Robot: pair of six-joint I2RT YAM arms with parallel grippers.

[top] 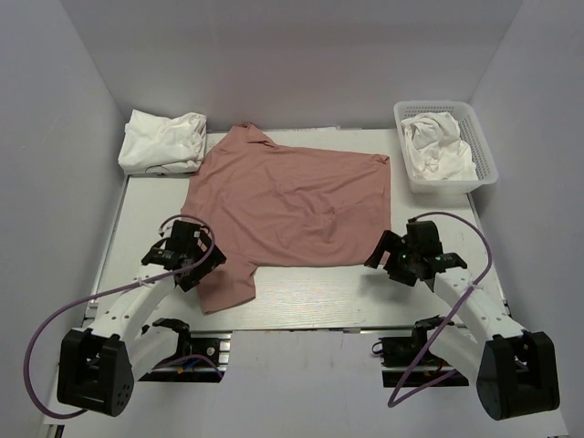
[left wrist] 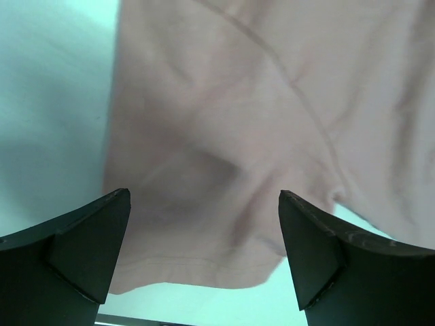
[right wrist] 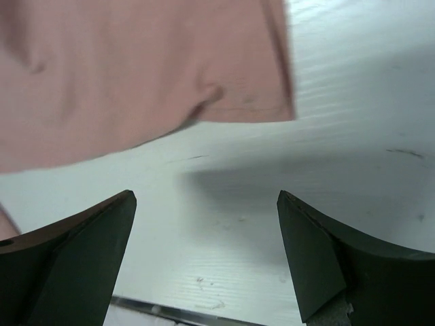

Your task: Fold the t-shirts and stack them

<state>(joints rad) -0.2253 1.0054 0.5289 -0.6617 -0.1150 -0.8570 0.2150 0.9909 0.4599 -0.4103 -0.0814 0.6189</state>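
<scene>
- Spread shirt [top: 292, 205]: plain dusty pink.
- Shirt pile [top: 164, 141]: white.
- Basket [top: 486, 160]: white lattice.
- Basket shirt [top: 436, 151]: white.
- Desk [top: 319, 297]: white.
- Left hand [left wrist: 204, 200], right hand [right wrist: 206, 198]: black.
- Cables [top: 41, 342]: purple.

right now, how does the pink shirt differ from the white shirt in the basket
Colour: the pink shirt is dusty pink; the white shirt is white.
Pose: the pink shirt lies spread fairly flat; the white shirt is crumpled in a heap.
Place: the pink shirt sits on the table; the white shirt fills the basket.
Both are unfolded cloth.
</scene>
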